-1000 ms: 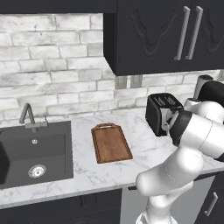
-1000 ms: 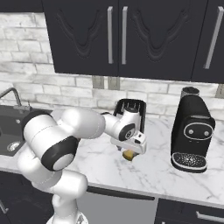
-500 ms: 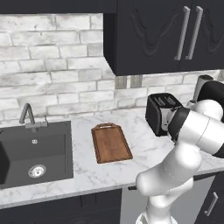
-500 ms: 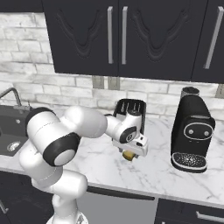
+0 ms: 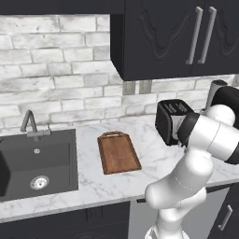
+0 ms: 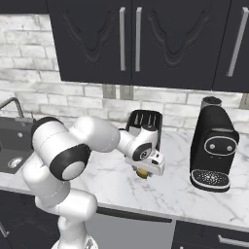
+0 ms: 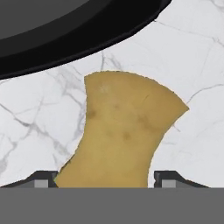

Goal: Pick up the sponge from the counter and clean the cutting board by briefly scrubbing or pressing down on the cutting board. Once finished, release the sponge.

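The sponge (image 7: 124, 131) lay on the counter (image 6: 112, 180) about midway between its front and back edges, before the toaster (image 6: 144, 125), between the tips of the end effector (image 6: 143, 171), which had narrowed from fully spread, apparently starting the grasp.

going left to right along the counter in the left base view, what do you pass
faucet → sink basin → cutting board → toaster, with the robot arm just in front of it on the right
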Motion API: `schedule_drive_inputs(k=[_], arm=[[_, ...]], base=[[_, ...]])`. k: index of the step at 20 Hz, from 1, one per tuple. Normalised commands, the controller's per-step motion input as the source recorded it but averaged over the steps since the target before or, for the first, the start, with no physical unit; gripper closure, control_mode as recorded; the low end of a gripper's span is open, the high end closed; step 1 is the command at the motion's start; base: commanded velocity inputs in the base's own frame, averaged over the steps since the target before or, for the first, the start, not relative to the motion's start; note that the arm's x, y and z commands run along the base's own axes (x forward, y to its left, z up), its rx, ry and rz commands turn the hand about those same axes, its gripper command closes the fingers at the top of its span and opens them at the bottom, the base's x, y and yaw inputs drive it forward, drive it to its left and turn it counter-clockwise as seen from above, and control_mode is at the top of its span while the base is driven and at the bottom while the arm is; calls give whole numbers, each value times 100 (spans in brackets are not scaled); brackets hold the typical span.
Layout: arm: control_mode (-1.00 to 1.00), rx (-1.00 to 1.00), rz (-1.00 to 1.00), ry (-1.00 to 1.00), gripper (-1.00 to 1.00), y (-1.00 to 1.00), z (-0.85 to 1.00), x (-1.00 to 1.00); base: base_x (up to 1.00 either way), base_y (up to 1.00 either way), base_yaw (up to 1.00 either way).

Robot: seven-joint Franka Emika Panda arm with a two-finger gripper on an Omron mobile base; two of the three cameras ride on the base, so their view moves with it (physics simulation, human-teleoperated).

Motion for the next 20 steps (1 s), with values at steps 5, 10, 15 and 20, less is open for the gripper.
schedule_drive_inputs(k=[5, 10, 15, 20], arm=[[-100, 0, 0, 0, 100, 0, -2, -7], [-100, 0, 0, -18, 100, 1, 0, -51], [-100, 0, 2, -6, 100, 24, 6, -65], [-100, -5, 24, 6, 100, 67, 19, -11]], base=[[0, 0, 0], [0, 0, 0], [0, 0, 0], [0, 0, 0]])
